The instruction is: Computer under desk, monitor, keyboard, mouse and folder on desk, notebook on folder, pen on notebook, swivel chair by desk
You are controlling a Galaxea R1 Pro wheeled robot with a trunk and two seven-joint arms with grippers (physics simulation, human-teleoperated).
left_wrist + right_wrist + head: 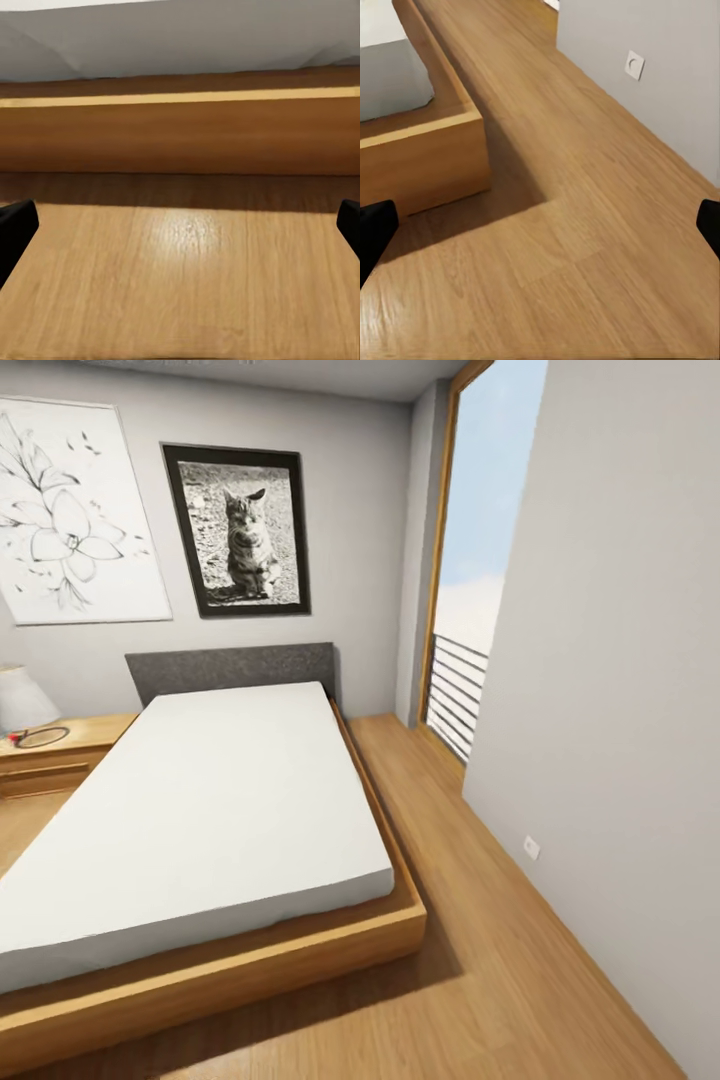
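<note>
Left tool [180,225] with black fingertips [15,225] spread wide, right tool [540,225] likewise spread, both empty

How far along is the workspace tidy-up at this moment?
Nothing looks done. Head view faces a white-mattressed wooden bed and a framed cat picture. Both pincers, left and right, hang open and empty above wooden floor. Every placement is left.

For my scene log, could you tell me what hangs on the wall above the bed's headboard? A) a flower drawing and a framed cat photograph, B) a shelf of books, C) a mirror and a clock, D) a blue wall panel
A: in the head view a pale flower drawing and a black-framed cat photograph hang above the grey headboard.
</note>
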